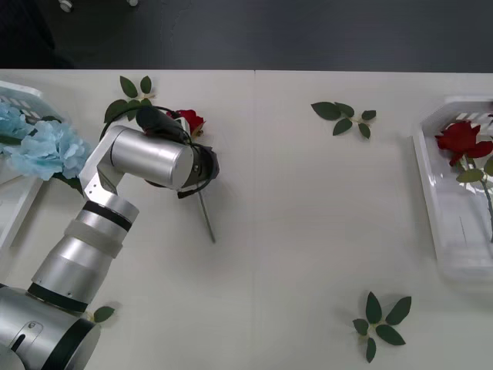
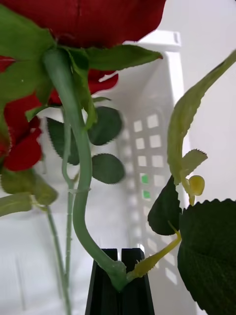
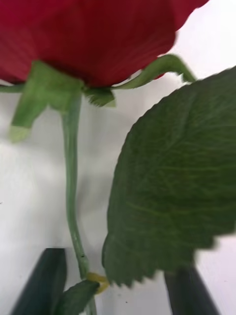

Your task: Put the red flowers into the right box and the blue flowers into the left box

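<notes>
A red flower (image 1: 190,121) lies on the white table at the middle left, its stem running toward me. My left gripper (image 3: 115,261) is low over that stem (image 3: 70,187), open, with one black finger on each side of it. Its wrist (image 1: 154,158) covers the fingers in the front view. My right gripper (image 2: 120,256) is shut on the stem of another red flower (image 2: 83,24), held over the right box (image 2: 152,147). The right box (image 1: 439,223) holds a red flower (image 1: 460,139). Blue flowers (image 1: 38,146) lie in the left box (image 1: 15,208).
Loose green leaf sprigs (image 1: 135,86) lie at the far middle (image 1: 343,116), near front right (image 1: 381,324) and by the left arm. A partly hidden sprig lies near my left elbow. The table's far edge (image 1: 254,69) borders a dark floor.
</notes>
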### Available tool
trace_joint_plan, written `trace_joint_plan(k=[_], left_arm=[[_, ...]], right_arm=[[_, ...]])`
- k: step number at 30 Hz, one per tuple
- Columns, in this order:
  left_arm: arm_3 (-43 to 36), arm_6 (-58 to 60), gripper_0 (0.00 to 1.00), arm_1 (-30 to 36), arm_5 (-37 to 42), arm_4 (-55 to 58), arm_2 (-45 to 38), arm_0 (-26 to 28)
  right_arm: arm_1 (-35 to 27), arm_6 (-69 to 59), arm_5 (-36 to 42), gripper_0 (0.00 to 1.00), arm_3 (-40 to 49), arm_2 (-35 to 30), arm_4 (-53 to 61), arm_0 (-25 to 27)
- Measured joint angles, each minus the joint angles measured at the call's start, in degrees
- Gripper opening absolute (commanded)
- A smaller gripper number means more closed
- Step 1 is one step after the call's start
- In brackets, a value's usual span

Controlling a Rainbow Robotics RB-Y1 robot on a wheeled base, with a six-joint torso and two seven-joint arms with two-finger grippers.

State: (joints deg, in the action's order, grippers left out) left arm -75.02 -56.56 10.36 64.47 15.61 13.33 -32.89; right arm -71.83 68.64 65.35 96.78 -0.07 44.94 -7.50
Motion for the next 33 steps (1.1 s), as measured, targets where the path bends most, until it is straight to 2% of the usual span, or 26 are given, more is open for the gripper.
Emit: trace_joint_plan(k=[4, 9, 11, 12, 14, 22, 29, 33], left_arm=[[0.49, 0.0, 0.07, 0.0, 0.0, -0.01, 0.0, 0.0], [0.62, 0.0, 0.02, 0.0, 0.0, -0.17, 0.0, 0.0], [0.66, 0.0, 0.01, 0.0, 0.0, -0.17, 0.0, 0.0], [0.67, 0.0, 0.0, 0.0, 0.0, -0.17, 0.0, 0.0], [0.66, 0.0, 0.0, 0.0, 0.0, -0.17, 0.0, 0.0], [-3.67, -0.01, 0.0, 0.34, 0.62, 1.37, 0.0, 0.01], [-20.69, -3.48, 0.0, 5.32, 4.14, 9.09, 0.0, 3.22], [-30.29, -7.98, 0.0, 7.76, 4.16, 14.61, -1.42, 7.93]], right_arm=[[0.0, 4.35, -3.31, 0.0, -4.48, 1.33, 3.42, 0.0], [0.01, 5.9, -5.05, 0.02, -5.53, 2.7, 3.86, 0.0], [0.01, 5.9, -6.05, 0.32, -5.53, 3.13, 3.86, 0.0], [0.01, 5.9, -6.58, 0.52, -5.53, 3.3, 3.86, 0.0], [0.04, 5.91, -7.04, 0.65, -5.53, 3.48, 3.85, 0.0], [0.09, 5.91, -7.83, 0.66, -4.45, 3.73, 1.13, 0.0], [0.32, 5.9, -7.78, 0.66, -2.35, 5.77, -0.63, 0.01], [2.56, 5.9, -7.13, 0.66, 1.76, 2.4, 2.78, 0.94]])
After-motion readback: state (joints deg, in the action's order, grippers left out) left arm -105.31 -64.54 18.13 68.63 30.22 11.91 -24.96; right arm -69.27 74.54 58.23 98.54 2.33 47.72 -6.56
